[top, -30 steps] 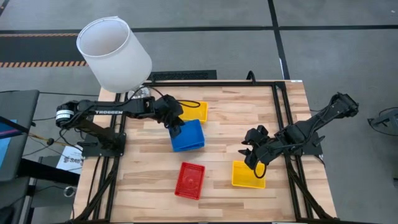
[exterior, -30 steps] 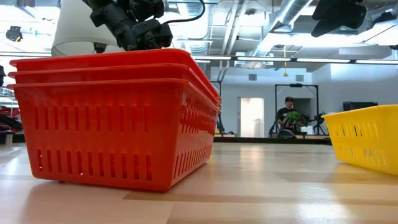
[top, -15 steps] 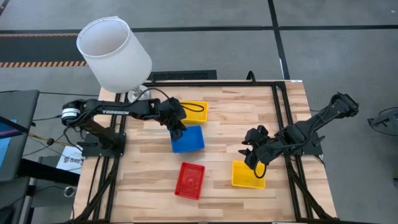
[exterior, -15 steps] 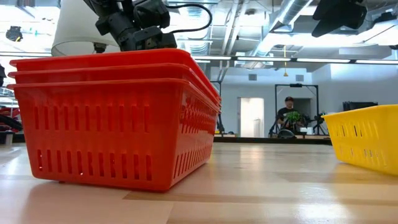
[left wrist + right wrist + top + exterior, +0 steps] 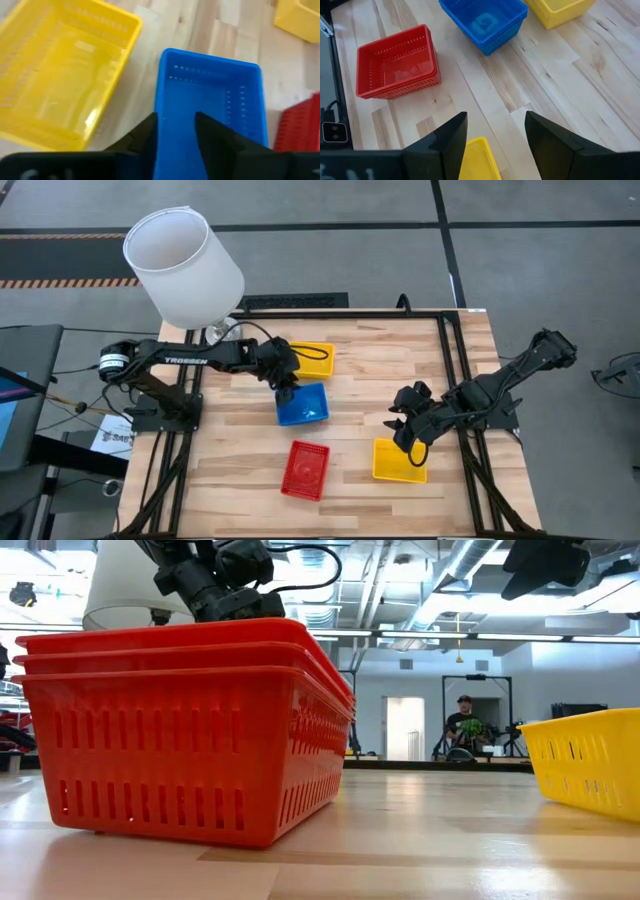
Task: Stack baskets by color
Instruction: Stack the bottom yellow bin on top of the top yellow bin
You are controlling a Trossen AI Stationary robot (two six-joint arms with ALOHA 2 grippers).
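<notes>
A stack of blue baskets [image 5: 304,405] [image 5: 210,105] [image 5: 485,20] rests by its bottom on the table's middle. My left gripper [image 5: 286,389] [image 5: 176,134] is open at the stack's far left corner, one finger on each side of the top basket's far long wall. A red stack [image 5: 306,470] [image 5: 180,730] [image 5: 397,62] stands near the front edge. One yellow basket [image 5: 313,359] [image 5: 60,75] lies beyond the blue stack. Another yellow basket [image 5: 398,461] [image 5: 476,161] [image 5: 590,765] lies at the near right, under my open right gripper [image 5: 409,438] [image 5: 495,142], which hovers above it. My left gripper straddles the top blue basket's far long wall [image 5: 159,117] near its left end, one finger [image 5: 140,140] outside and one [image 5: 215,137] inside, slanting down from the table's left. Whether either finger touches the wall I cannot tell. The basket sits level in its stack.
A big white lampshade [image 5: 185,265] stands off the table's far left corner. A black frame [image 5: 445,350] runs along the table's edges. Bare wood lies between the red stack and the near right yellow basket. A person [image 5: 462,725] stands far back in the room.
My left gripper has sunk a little with the top blue basket. The basket was tilted and raised over the blue stack a second ago; it now sits level and nested in the stack. My right arm has kept still.
</notes>
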